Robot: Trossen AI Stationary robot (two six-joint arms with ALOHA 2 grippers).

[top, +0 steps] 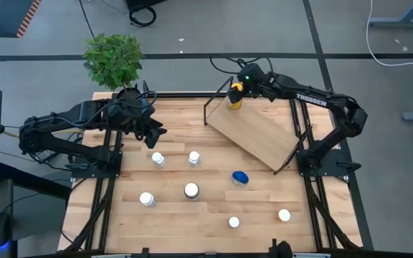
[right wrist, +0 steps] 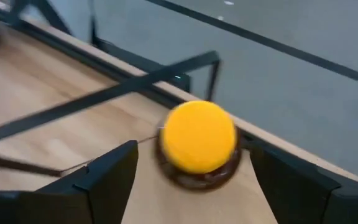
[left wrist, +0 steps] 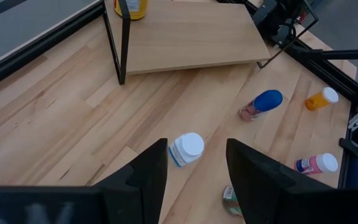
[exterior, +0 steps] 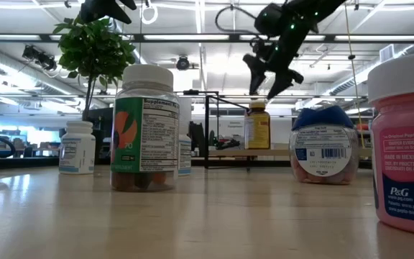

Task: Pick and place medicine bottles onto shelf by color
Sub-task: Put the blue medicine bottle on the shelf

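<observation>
An amber bottle with a yellow cap point(top: 234, 97) point(right wrist: 197, 137) stands upright on the far corner of the tilted light-wood shelf point(top: 253, 129). My right gripper point(top: 241, 84) point(exterior: 265, 80) hangs open just above it, a finger on either side of the cap and apart from it. My left gripper point(top: 153, 133) point(left wrist: 196, 149) waits open over the table's far left, holding nothing. Below it a white-capped bottle point(left wrist: 186, 149) stands on the table. A blue-capped bottle point(top: 240, 178) stands upright near the shelf's front edge.
Several more bottles are scattered over the plank tabletop: white-capped ones point(top: 193, 158) point(top: 191, 190) point(top: 146, 198) point(top: 234, 222) and an orange one point(top: 284, 214). A green plant point(top: 113, 57) stands at the far left corner. The shelf's black wire frame point(top: 210, 107) rises at its far side.
</observation>
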